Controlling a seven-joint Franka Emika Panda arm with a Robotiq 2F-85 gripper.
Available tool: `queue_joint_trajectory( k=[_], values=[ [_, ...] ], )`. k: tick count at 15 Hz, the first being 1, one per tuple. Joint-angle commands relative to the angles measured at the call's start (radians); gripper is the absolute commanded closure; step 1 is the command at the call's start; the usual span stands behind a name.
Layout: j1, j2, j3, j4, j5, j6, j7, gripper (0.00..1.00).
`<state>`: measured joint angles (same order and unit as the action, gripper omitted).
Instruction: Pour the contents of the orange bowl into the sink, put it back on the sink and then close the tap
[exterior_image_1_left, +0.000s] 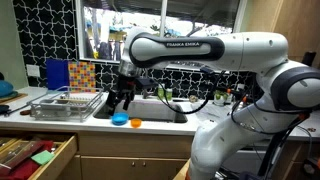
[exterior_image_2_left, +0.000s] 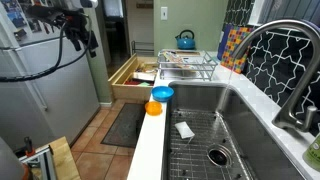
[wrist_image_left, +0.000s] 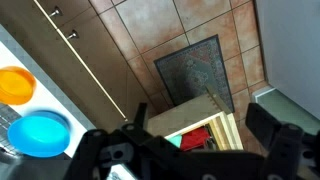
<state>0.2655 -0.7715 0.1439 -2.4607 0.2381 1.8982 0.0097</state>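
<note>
The orange bowl (exterior_image_2_left: 154, 108) sits on the counter strip at the sink's front edge, next to the slightly larger blue bowl (exterior_image_2_left: 162, 94). Both also show in an exterior view, orange (exterior_image_1_left: 135, 122) and blue (exterior_image_1_left: 119, 120), and at the left of the wrist view, orange (wrist_image_left: 15, 85) and blue (wrist_image_left: 40, 133). The steel sink (exterior_image_2_left: 200, 100) has a wire grid on its bottom. The gooseneck tap (exterior_image_2_left: 288, 55) rises at its far side. My gripper (wrist_image_left: 210, 130) is open and empty, up in the air in front of the counter edge (exterior_image_1_left: 122, 97), away from the bowls.
A wire dish rack (exterior_image_1_left: 65, 103) stands on the counter beside the sink and also shows in an exterior view (exterior_image_2_left: 190, 65). An open drawer (wrist_image_left: 200, 130) with a red item juts out below the counter. A dark mat (wrist_image_left: 195, 70) lies on the tiled floor. A blue kettle (exterior_image_2_left: 185, 40) stands behind the rack.
</note>
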Motion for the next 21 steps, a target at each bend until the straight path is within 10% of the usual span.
queue_joint_trajectory(
  k=[1,9,21],
  values=[
    [-0.012,0.000,0.009,0.004,0.007,-0.005,-0.006,0.00],
    [-0.064,0.039,-0.019,-0.013,-0.059,0.021,-0.034,0.00],
    [-0.218,0.150,-0.309,-0.148,-0.192,0.238,-0.451,0.00]
  ],
)
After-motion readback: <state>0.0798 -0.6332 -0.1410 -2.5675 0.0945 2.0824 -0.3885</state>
